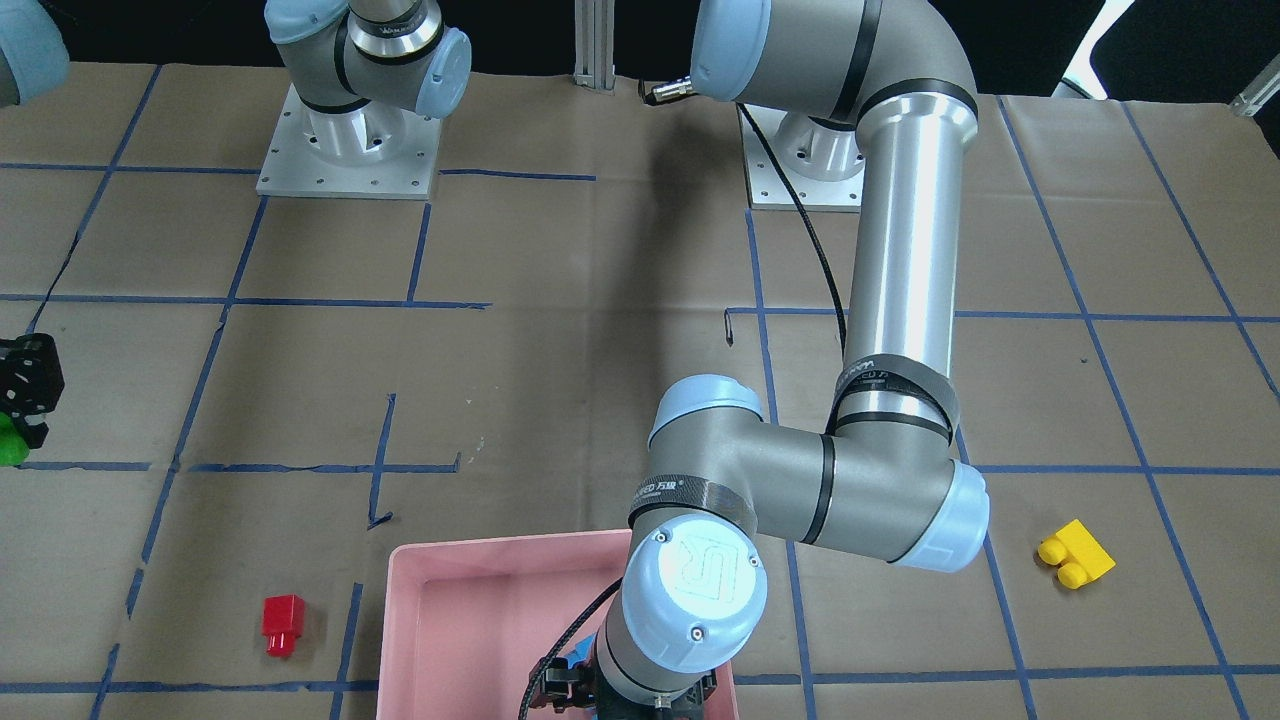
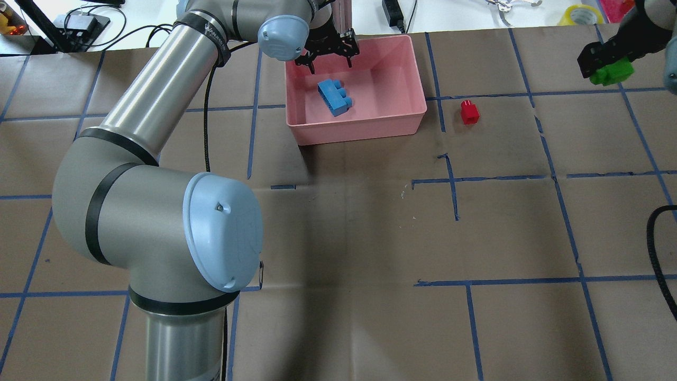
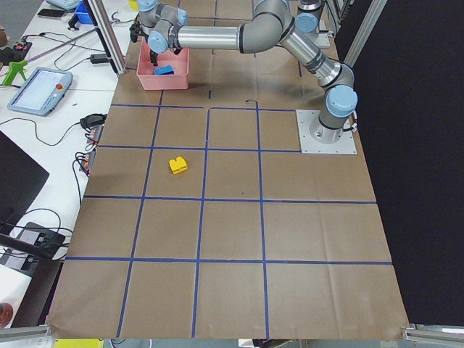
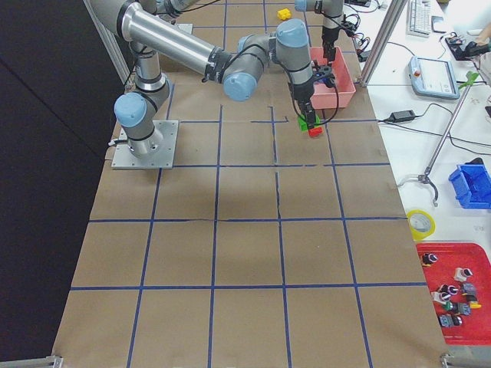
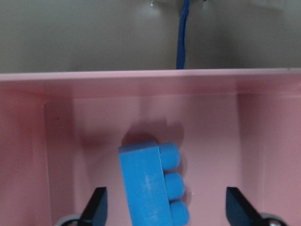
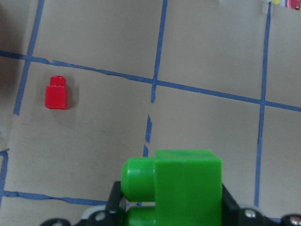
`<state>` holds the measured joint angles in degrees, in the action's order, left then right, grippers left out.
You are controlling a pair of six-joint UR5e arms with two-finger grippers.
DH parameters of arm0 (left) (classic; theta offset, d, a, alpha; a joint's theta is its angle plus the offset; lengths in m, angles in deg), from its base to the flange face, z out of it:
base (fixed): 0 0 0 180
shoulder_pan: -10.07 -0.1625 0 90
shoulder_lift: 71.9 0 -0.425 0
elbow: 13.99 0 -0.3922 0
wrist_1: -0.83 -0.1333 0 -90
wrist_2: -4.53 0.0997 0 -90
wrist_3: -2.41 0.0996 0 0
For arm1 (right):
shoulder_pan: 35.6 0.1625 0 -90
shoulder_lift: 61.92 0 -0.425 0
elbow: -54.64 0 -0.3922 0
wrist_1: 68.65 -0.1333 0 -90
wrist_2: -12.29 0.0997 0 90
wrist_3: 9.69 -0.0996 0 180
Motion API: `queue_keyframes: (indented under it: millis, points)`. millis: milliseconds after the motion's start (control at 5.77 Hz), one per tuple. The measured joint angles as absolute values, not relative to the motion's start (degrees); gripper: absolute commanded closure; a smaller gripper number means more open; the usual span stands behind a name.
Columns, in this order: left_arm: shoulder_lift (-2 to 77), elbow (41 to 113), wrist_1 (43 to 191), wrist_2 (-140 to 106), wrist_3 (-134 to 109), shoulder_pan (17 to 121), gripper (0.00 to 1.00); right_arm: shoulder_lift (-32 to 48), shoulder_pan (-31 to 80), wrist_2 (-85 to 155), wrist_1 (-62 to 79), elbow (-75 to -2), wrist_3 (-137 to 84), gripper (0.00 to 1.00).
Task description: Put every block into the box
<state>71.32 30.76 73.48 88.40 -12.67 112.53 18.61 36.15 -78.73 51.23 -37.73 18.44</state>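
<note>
Green studded plastic brick (image 6: 188, 181) clenched in right jaws, lower centre; left jaws released.
Judged light, rigid, slick; flat opposite sides are best gripped.

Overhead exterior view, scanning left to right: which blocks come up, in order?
light-blue block (in the pink box) → red block (on the table) → green block (held by the right gripper).

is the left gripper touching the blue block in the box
Apart. The left wrist view shows bare pink floor on both sides between the jaws and the blue block, which lies in the box; the left gripper is open.
</note>
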Motion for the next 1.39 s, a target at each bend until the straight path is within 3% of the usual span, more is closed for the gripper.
queue_keyframes:
  millis: [693, 866, 1386]
  points:
    - [57.41, 32.60, 89.00, 88.42, -3.47, 104.18, 0.00, 13.43, 52.50, -76.22, 42.86, -26.60, -1.89, 0.94]
    - [53.74, 36.54, 91.06, 89.27, 2.15, 101.27, 0.00, 8.33, 57.97, -74.81, 43.06, -20.83, -7.98, 0.94]
    - [37.47, 59.85, 86.96, 91.35, 14.92, 93.43, 0.00, -8.44, 68.38, -74.12, 45.80, -2.91, -20.05, 0.90]
